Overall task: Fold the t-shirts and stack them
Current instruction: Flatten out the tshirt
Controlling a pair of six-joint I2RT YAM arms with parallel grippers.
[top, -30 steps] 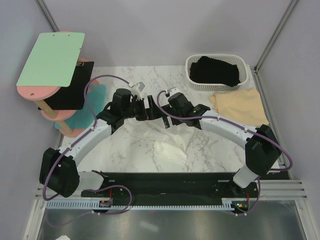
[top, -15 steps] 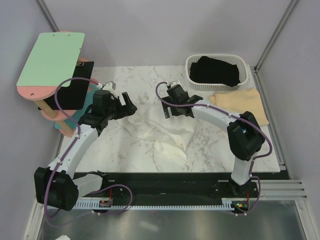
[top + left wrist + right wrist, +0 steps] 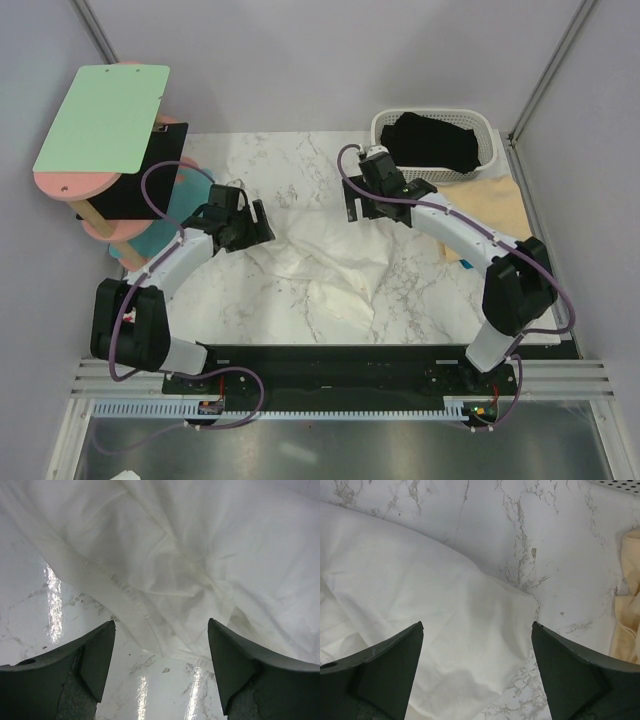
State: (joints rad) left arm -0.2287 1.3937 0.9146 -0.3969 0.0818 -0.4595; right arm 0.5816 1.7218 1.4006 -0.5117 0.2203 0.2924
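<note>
Both arms have swung apart from mid-table, the left gripper to the left edge of the white t-shirt, the right gripper to its far right corner; each stands with jaws apart, holding nothing; the crumpled shirt lies mid-table, its stitched hem just ahead of the left jaws; soft, light cotton, likely limp and saggy, best pinched at hem and corner.

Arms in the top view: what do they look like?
The left arm and right arm match: white links, black joint housings, a purple cable looping alongside. The left gripper and right gripper have dark, wedge-shaped fingers.
</note>
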